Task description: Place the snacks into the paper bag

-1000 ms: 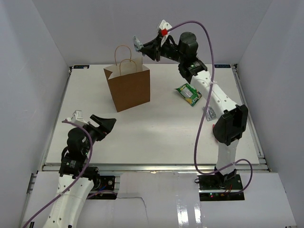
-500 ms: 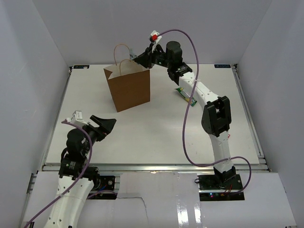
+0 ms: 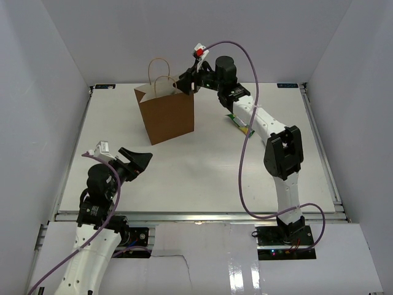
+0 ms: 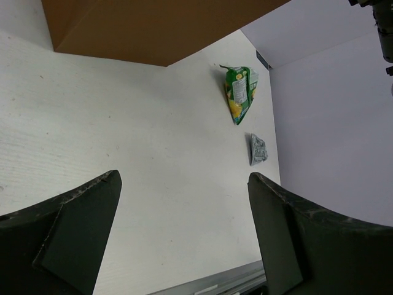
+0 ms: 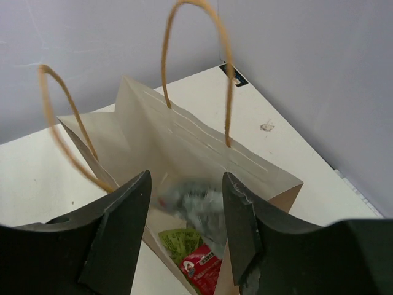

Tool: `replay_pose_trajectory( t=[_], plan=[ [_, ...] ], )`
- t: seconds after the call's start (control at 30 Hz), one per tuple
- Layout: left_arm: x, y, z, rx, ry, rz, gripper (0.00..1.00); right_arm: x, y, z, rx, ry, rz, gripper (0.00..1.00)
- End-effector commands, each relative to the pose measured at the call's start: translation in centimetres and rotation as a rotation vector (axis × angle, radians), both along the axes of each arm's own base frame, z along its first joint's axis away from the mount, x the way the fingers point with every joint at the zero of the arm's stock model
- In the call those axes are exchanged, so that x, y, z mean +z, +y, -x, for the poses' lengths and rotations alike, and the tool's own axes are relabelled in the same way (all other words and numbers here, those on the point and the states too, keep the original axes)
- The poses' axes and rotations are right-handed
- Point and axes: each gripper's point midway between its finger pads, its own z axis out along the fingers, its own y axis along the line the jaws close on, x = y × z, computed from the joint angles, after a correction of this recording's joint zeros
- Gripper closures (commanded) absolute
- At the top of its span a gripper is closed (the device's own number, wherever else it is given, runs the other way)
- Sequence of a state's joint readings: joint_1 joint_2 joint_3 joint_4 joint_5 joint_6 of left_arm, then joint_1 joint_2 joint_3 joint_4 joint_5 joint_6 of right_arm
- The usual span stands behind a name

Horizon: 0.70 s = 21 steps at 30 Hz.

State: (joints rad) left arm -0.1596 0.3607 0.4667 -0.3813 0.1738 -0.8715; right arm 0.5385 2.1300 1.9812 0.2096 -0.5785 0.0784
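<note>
The brown paper bag (image 3: 166, 117) stands upright at the back left of the table. My right gripper (image 3: 182, 83) hangs just above its mouth, open (image 5: 186, 178). Between and below its fingers a silver-grey packet (image 5: 196, 203) shows blurred inside the bag (image 5: 184, 141), free of the fingers. A light green packet (image 5: 178, 239) and a red packet (image 5: 202, 267) lie at the bottom. My left gripper (image 3: 138, 161) is open and empty (image 4: 184, 184) over the front left. The green-and-white packet (image 4: 238, 92) and a silver-grey packet (image 4: 258, 149) lie on the table to the right of the bag.
The green-and-white packet (image 3: 245, 129) is partly hidden under my right arm in the top view. White walls close in the table on the left, back and right. The bag's two handles (image 5: 196, 61) stand up close to my right fingers.
My right gripper moved down over the bag's mouth with a silver-grey packet, then opened. The packet now shows loose inside the bag. The left arm barely moved.
</note>
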Motion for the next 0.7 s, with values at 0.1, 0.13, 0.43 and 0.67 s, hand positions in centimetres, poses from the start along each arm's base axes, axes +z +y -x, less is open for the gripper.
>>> replay_pose_trajectory(
  t=[0.1,0.13,0.43,0.67],
  plan=[
    [1.6,-1.2,0.1,-0.078,-0.072,0.002,0.05,7.0,-3.3,0.9,-0.064,-0.084,-0.062,0.42],
    [1.6,-1.3,0.1,-0.086,-0.075,0.001,0.05,7.0,-3.7,1.0,-0.068,-0.078,-0.059,0.42],
    [1.8,-3.0,-0.3,-0.201,-0.091,-0.01,0.05,1.0,-15.7,2.2,-0.191,0.157,0.158,0.36],
    [0.2,-4.8,-1.0,-0.307,-0.038,0.014,0.05,-11.4,-30.2,6.2,-0.395,0.455,0.434,0.26]
  ],
)
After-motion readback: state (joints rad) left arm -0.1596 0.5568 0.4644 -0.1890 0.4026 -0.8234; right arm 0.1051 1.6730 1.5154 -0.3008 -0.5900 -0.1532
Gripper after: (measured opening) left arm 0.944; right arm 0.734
